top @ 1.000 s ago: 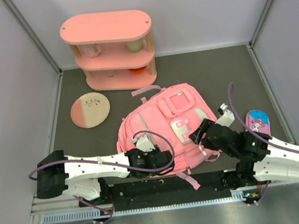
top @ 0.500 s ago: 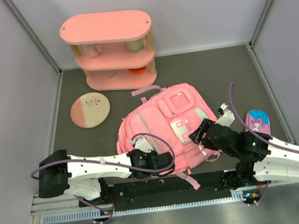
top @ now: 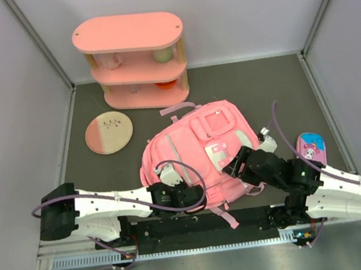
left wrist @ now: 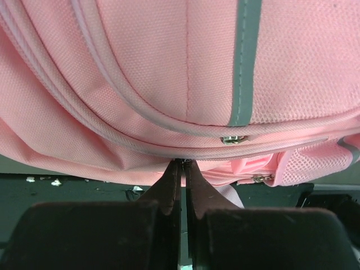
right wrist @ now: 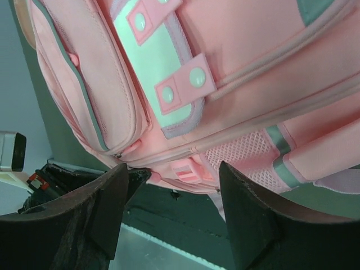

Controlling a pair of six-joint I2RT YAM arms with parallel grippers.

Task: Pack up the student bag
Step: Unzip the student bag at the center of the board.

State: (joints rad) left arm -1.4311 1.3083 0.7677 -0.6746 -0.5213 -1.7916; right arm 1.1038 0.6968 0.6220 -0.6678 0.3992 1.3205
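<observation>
Left gripper pinched together at student bag seam, catch unclear; zip pull just beside, so verify hold before pulling, with spread-jawed right gripper bracing.

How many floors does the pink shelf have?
3. The top board is highest. The middle board carries a pink cup and a pale green cup. The bottom board is lowest. None seems hidden.
</observation>
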